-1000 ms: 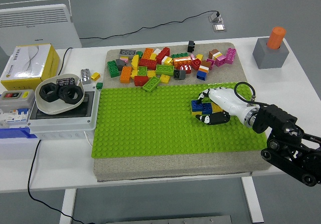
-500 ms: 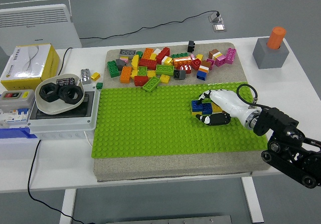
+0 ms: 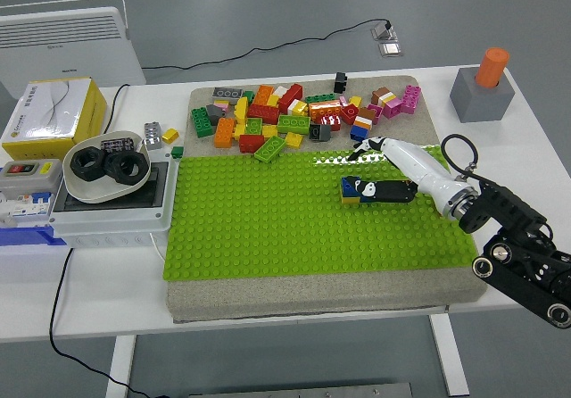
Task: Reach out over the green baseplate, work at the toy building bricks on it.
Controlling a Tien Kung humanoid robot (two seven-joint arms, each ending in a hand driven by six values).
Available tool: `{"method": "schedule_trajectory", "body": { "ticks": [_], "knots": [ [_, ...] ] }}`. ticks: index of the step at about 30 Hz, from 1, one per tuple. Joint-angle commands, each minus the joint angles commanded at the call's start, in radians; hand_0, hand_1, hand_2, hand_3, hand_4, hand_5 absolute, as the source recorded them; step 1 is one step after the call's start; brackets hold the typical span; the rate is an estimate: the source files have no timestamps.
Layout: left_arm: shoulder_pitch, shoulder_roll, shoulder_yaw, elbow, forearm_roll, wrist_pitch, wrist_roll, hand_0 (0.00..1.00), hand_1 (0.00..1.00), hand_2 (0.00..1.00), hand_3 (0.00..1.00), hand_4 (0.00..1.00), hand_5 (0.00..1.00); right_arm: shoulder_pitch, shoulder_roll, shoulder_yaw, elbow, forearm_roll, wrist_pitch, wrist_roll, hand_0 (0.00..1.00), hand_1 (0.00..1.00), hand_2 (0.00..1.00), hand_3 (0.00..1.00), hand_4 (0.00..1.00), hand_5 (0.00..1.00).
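A green baseplate [image 3: 250, 219] lies on a grey mat in the middle of the table. A pile of loose coloured bricks [image 3: 285, 117] runs along its far edge. One small blue brick with a yellow one [image 3: 349, 189] stands on the plate at centre right. My right hand [image 3: 359, 169] reaches in from the lower right, open. Its white fingers [image 3: 368, 146] point toward the pile's edge. Its dark thumb [image 3: 388, 191] hovers over the blue brick's right side. The left arm does not show.
A white bowl with black nuts [image 3: 107, 166] sits on a grey electrical box [image 3: 107, 209] at left, behind it a yellow carton [image 3: 49, 112]. A grey block with an orange cylinder [image 3: 483, 84] stands at far right. A black cable [image 3: 268, 45] crosses the floor beyond the table.
My right hand has uncurled from around the blue brick. Its fingers have swung up toward the pile, and the hand has risen. The blue brick stays on the plate.
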Motion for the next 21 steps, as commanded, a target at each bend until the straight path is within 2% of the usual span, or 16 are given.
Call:
{"method": "schedule_trajectory", "body": {
  "ticks": [1,6,7,11,12,13,18,19,21],
  "knots": [
    [0.000,0.000,0.001,0.000,-0.001,0.001,0.000,0.646,0.437,0.595,0.734,0.974,0.998,-0.018,-0.010,0.019,0.012,0.022,-0.009,0.010,0.839,0.799,0.791,0.655,0.700,0.358],
    [0.000,-0.001,0.009,0.000,-0.012,0.007,-0.001,0.646,0.437,0.595,0.734,0.974,0.998,-0.121,-0.066,0.128,0.068,0.107,-0.030,0.028,0.839,0.799,0.791,0.655,0.700,0.358],
    [0.000,-0.001,0.010,0.000,-0.015,0.009,-0.001,0.645,0.437,0.597,0.734,0.974,0.998,-0.144,-0.077,0.154,0.077,0.116,-0.032,0.029,0.832,0.770,0.771,0.646,0.803,0.375],
    [0.000,0.001,0.009,0.000,-0.016,0.014,-0.001,0.645,0.437,0.597,0.734,0.974,0.998,-0.232,-0.120,0.246,0.100,0.116,-0.025,0.020,0.832,0.770,0.771,0.646,0.803,0.375],
    [0.000,0.002,0.009,0.000,-0.015,0.013,0.000,0.645,0.437,0.597,0.734,0.974,0.998,-0.252,-0.134,0.268,0.103,0.106,-0.021,0.014,0.832,0.770,0.771,0.646,0.803,0.375],
    [0.000,0.003,0.010,0.000,-0.015,0.012,0.001,0.646,0.438,0.597,0.733,0.971,0.998,-0.266,-0.145,0.285,0.105,0.093,-0.016,0.006,0.829,0.741,0.745,0.648,0.824,0.305],
    [0.004,0.007,0.021,0.000,-0.027,0.009,0.002,0.646,0.438,0.597,0.733,0.971,0.998,-0.307,-0.201,0.350,0.123,-0.004,0.029,-0.052,0.829,0.741,0.745,0.648,0.824,0.305],
    [0.005,0.008,0.023,0.000,-0.033,0.010,0.000,0.645,0.437,0.596,0.730,0.971,0.998,-0.310,-0.209,0.357,0.129,-0.026,0.040,-0.064,0.833,0.698,0.729,0.652,0.795,0.219],
    [0.008,0.008,0.025,0.000,-0.042,0.013,-0.003,0.645,0.437,0.596,0.730,0.971,0.998,-0.311,-0.218,0.372,0.137,-0.076,0.061,-0.088,0.833,0.698,0.729,0.652,0.795,0.219]
  ]
}}
